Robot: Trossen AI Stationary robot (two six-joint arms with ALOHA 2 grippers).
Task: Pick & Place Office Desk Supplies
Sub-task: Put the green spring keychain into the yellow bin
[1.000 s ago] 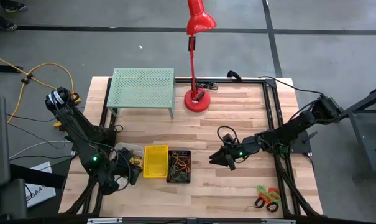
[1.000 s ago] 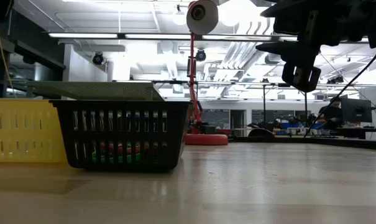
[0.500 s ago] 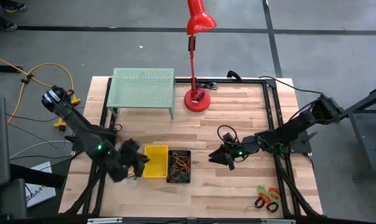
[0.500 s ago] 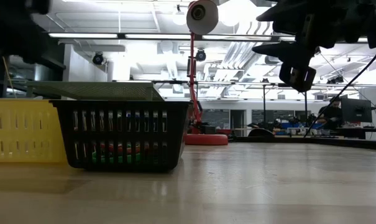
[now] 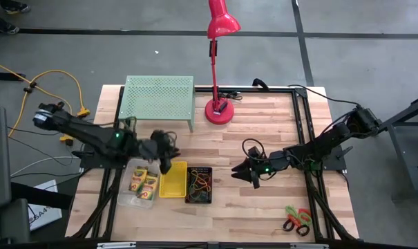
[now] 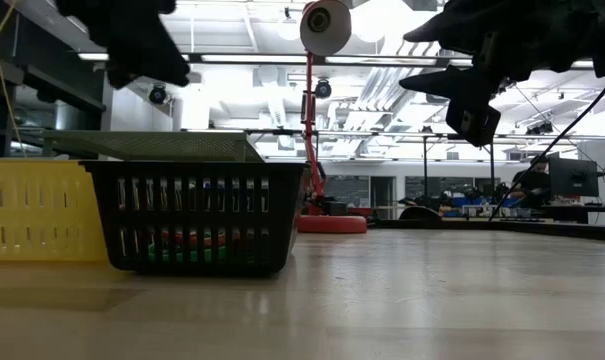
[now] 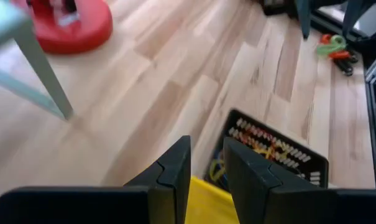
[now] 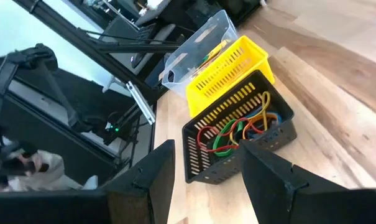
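Pale wood table (image 5: 264, 131), seemingly plastic black mesh bin (image 8: 237, 134).

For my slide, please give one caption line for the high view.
Left gripper above the yellow bin; crayon boxes in the clear bin; scissors lie apart.

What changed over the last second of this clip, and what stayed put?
The left gripper rose from the clear bin and swung toward the table's middle, now above the yellow bin, uncovering two crayon boxes in the clear bin. Its fingers hold nothing. The right gripper, the black mesh bin, scissors, lamp and rack stayed put.
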